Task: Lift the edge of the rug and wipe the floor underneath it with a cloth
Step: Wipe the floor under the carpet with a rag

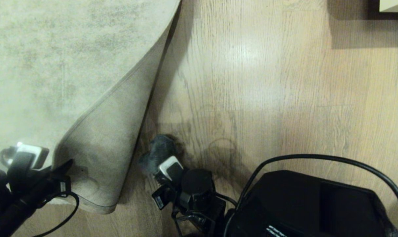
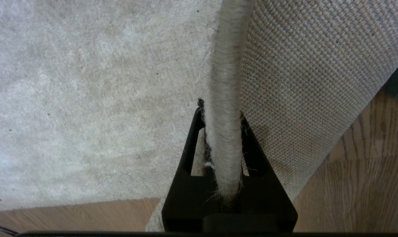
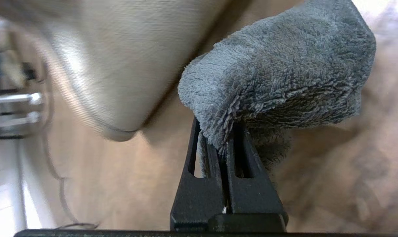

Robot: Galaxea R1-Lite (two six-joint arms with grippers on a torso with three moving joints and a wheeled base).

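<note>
— Left gripper, clamped on the bound edge of the rug?
— Yes, corner folded back, backing up, to bare the floor beside the fold.
— And the right gripper?
— Pinched tight on the cloth, low beside the raised flap, ready for wiping there.

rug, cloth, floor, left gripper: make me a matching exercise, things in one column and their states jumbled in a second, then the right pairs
Things
1. rug
2. cloth
3. floor
4. left gripper

States
A. pinched in the right gripper, beside the folded corner
B. bare wood planks with a sheen
C. corner folded back, tan backing showing
D. clamped on the bound rug edge

Pairs: 1-C, 2-A, 3-B, 4-D
</note>
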